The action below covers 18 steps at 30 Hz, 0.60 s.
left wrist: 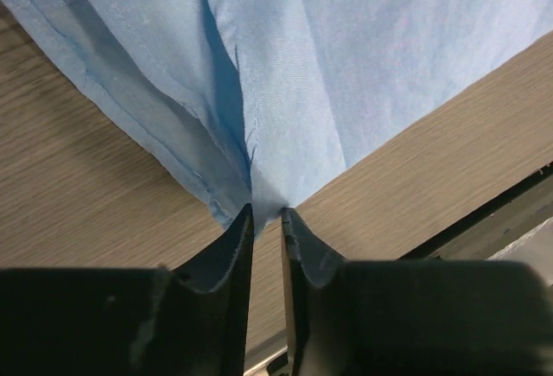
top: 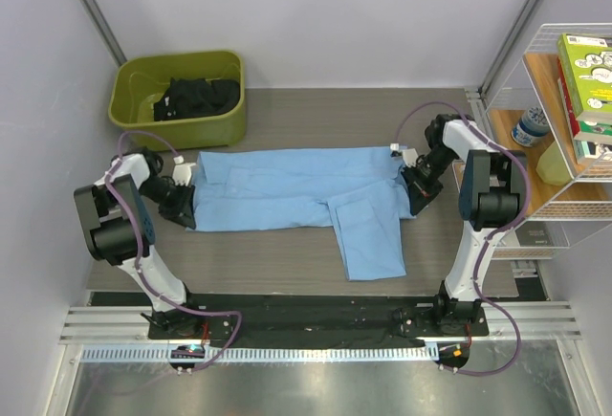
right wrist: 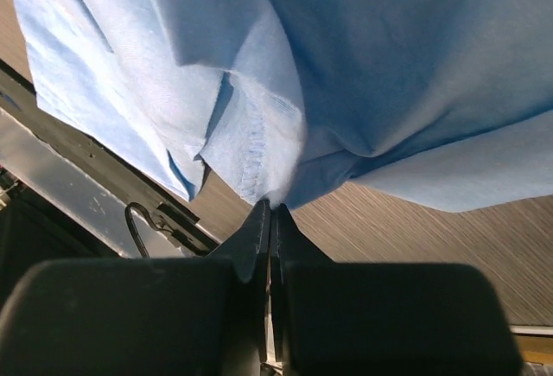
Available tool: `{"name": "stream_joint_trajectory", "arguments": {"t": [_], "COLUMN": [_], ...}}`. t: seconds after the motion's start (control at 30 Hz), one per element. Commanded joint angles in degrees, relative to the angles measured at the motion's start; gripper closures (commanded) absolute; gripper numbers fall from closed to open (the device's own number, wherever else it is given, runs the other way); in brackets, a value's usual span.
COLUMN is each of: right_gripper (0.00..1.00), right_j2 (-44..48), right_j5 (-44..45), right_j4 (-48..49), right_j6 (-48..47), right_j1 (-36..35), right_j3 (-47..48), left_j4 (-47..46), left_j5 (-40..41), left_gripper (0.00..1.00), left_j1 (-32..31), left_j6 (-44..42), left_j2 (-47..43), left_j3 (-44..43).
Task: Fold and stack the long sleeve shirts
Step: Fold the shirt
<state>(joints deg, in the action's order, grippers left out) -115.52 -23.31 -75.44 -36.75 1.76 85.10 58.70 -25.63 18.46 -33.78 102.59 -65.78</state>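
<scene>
Here we are, one light blue shirt (top: pixel 287 186) laid out across the middle of the wooden table (top: pixel 287 268), stretched sideways between the two arms, and both of them have hold of it. Over on the left, the left fingers (left wrist: pixel 238 238) are down at the shirt's left end, and from the wrist view you can see a corner of hem drawn to a point and nipped right between the tips, with a thin slit showing between the fingers lower down. On the other side, the right fingers (right wrist: pixel 256 229) are pressed tight together on a bunched fold of the blue cloth at the shirt's right end, fabric draping up and away from the tips. The body of the shirt lies mostly flat, a few soft creases running through it, and one sleeve (top: pixel 371 236) is turned down toward the near edge of the table, lying flat. At the far left corner sits an olive green bin (top: pixel 134 120) with dark clothes (top: pixel 196 96) heaped inside, right beside the shirt. Off to the right there's a wire shelf (top: pixel 564 208) holding books and a bottle.
</scene>
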Motion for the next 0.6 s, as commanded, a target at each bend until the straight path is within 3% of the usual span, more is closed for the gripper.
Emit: {"name": "stream_joint_trajectory", "arguments": {"t": [0.0,0.03,0.23,0.43,0.5,0.57], "right_gripper": [0.99,0.99,0.99,0.97,0.72,0.6], "right_j2": [0.7,0.9,2.1,2.0,2.2,4.0], "right_j5": [2.6,3.4,7.0,6.8,7.0,7.1], "right_j4": [1.3,1.6,2.9,4.3,3.6,1.9], "right_j6": [1.8,1.8,2.9,4.9,4.9,4.3], "right_j1": [0.7,0.9,1.2,0.3,0.4,0.6], "right_j3": [-1.0,-1.7,-4.9,-6.1,-5.1,-2.6], "left_j4": [-1.1,-0.5,1.6,0.7,1.9,3.6], "left_j5": [1.0,1.8,6.9,6.5,5.2,-0.3], "left_gripper": [0.96,1.0,1.0,1.0,0.86,0.64], "left_j1": [0.3,0.3,1.8,1.8,1.8,1.8], "left_j6": [1.6,1.4,-2.1,-0.8,-0.1,-2.2], "left_j2": [1.6,1.7,2.4,2.6,2.7,0.0], "left_j3": [-0.4,-0.5,-0.7,-1.5,-3.3,-4.9]}}
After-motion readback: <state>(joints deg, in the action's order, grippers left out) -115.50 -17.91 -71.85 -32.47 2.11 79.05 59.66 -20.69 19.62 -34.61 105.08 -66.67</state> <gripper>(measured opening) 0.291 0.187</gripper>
